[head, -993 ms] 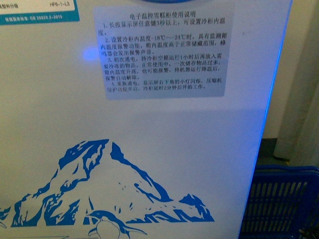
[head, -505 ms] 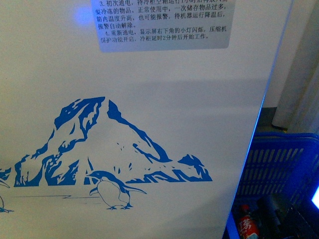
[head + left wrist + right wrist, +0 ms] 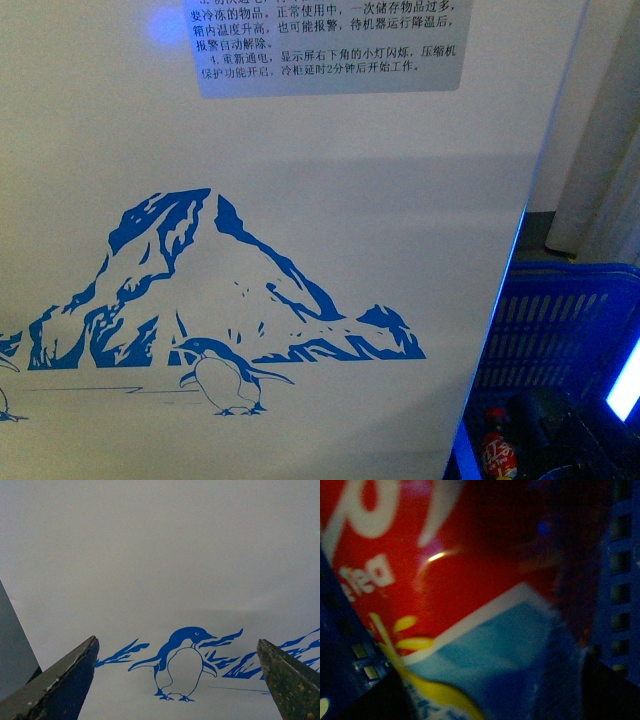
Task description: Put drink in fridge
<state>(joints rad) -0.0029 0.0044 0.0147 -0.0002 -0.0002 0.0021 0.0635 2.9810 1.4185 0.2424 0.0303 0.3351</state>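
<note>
Left wrist view: left fingers (image 3: 55,685) wide apart, empty, facing fridge (image 3: 150,555); right fingers (image 3: 614,694) cannot tell.

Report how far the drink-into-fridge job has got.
Done: nothing yet. The drink is in the blue basket beside the fridge. In hand: the right gripper is close over a red label there, jaws apart, no grip yet. The left gripper is open, facing the fridge's penguin graphic. Left: grasp, lift, place inside.

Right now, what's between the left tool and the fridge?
Nothing. In the left wrist view the open left tool faces the fridge directly, the penguin print showing between the tool's fingers.
</note>
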